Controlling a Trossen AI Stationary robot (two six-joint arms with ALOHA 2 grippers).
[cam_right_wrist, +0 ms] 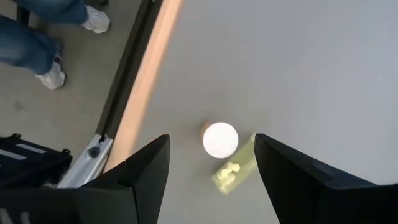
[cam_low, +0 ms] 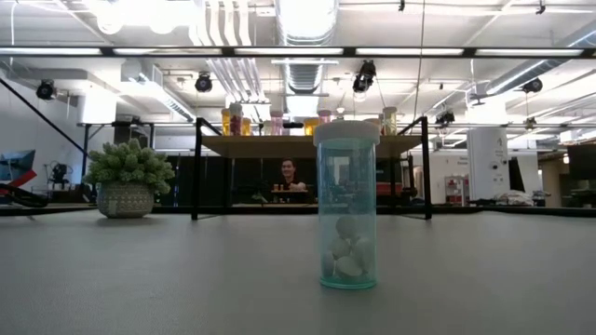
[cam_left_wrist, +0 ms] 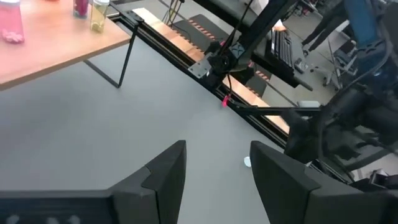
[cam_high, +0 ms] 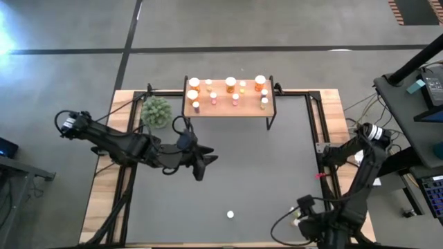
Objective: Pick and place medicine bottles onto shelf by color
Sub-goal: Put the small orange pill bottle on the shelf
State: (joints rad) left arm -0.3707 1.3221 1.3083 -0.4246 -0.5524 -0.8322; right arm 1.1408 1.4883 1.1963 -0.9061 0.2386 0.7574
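Note:
One small yellow-green bottle (cam_high: 230, 214) lies on its side beside an upright white-capped bottle on the dark mat near the table's near edge. A standing teal bottle shows close up in the low view (cam_low: 346, 205), with white pills inside, and the yellow-green one shows in the right wrist view (cam_right_wrist: 221, 140). The light-wood shelf (cam_high: 228, 105) stands at the far edge and carries several orange, pink and yellow bottles (cam_high: 230, 84). My left gripper (cam_high: 205, 163) is open and empty over the mat's middle left. My right gripper (cam_high: 302, 207) is open and empty at the near right, apart from the bottles.
A green spiky plant (cam_high: 156, 111) in a pot stands left of the shelf. The shelf's thin black legs (cam_left_wrist: 126, 57) reach down to the mat. A person (cam_low: 290, 174) sits beyond the far edge, and a person's feet (cam_right_wrist: 50, 74) show on the floor beside the table.

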